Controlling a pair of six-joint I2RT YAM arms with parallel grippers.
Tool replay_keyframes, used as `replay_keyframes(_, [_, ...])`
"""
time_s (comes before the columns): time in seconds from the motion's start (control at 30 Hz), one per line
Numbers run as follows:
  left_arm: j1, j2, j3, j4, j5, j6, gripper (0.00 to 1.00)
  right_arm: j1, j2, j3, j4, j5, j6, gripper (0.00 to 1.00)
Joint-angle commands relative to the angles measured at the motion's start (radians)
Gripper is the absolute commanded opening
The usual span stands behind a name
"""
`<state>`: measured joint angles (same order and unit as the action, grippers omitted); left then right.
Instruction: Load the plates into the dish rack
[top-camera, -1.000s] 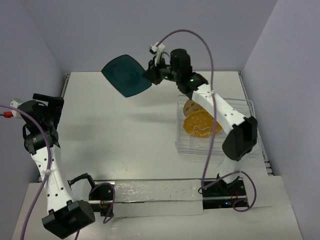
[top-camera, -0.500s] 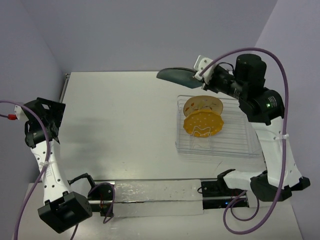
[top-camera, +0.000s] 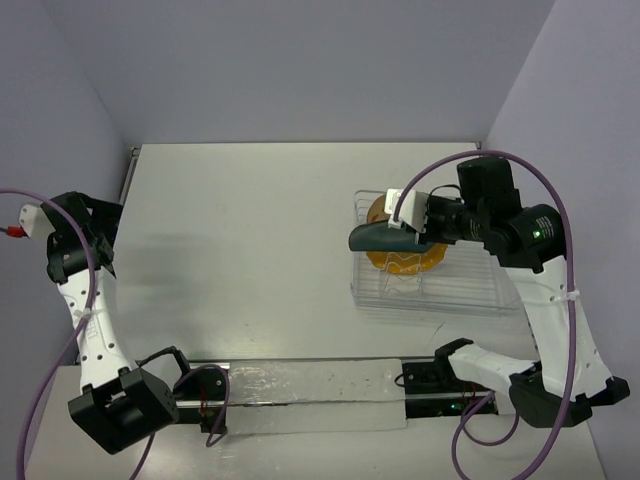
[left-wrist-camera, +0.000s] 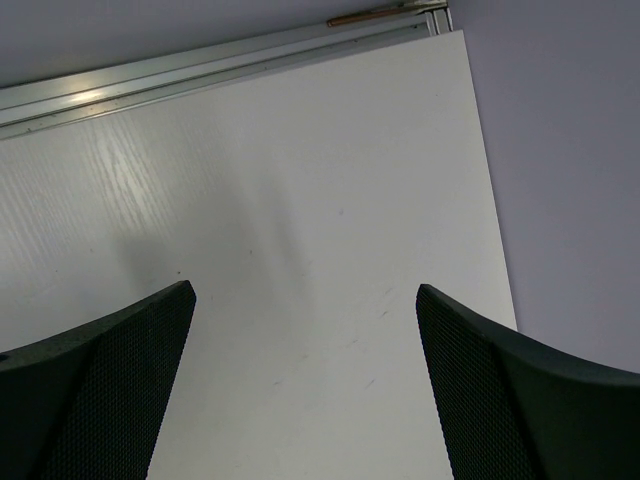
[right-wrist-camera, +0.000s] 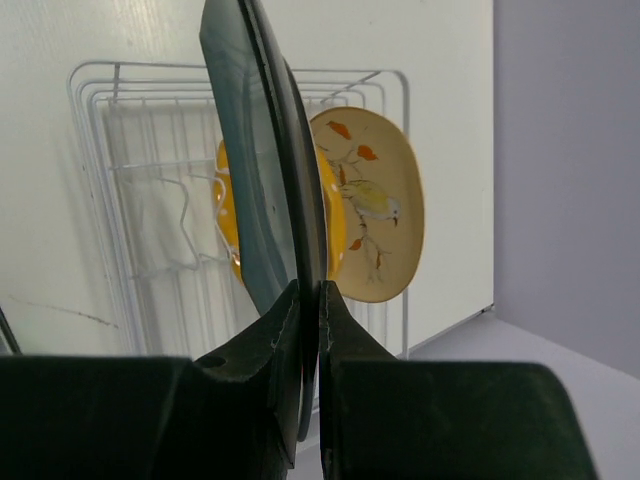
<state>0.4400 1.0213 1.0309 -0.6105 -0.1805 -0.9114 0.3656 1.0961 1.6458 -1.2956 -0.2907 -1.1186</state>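
Note:
My right gripper (top-camera: 415, 238) (right-wrist-camera: 312, 292) is shut on the rim of the dark teal plate (top-camera: 380, 239) (right-wrist-camera: 262, 170) and holds it edge-on above the near left part of the dish rack (top-camera: 470, 290) (right-wrist-camera: 150, 190). The yellow-orange dotted plate (top-camera: 433, 258) (right-wrist-camera: 226, 215) and the cream floral plate (top-camera: 379, 210) (right-wrist-camera: 375, 215) stand upright in the rack, behind the teal one. My left gripper (top-camera: 85, 232) (left-wrist-camera: 300, 300) is open and empty at the table's left edge.
The rack stands at the table's right side, close to the right wall. A clear strip (top-camera: 310, 385) lies along the near edge between the arm bases. A metal rail (left-wrist-camera: 200, 75) runs along the table's left edge.
My right gripper has carried the teal plate from the far middle of the table rightward and down over the rack, turning it edge-on. The left arm has drawn back slightly leftward.

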Motion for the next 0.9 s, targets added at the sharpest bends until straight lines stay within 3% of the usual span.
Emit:
replay_keyframes(0.0, [0.0,-0.036,0.019,0.005,-0.075,-0.009,0.99,-0.004,-0.056,-0.105,0.164,0.02,0.001,0.0])
replay_keyframes(0.27, [0.0,-0.074,0.022,-0.01,-0.098,-0.009,0.99,-0.025,-0.044,-0.187,0.274,0.169,0.086,0.0])
replay_keyframes(0.53, [0.0,-0.079,-0.018,-0.01,-0.122,-0.011,0.99,-0.058,-0.064,-0.28,0.317,0.165,0.086,0.0])
replay_keyframes(0.87, [0.0,-0.051,-0.017,-0.01,-0.12,-0.001,0.99,-0.084,-0.087,-0.267,0.259,0.096,0.048,0.0])
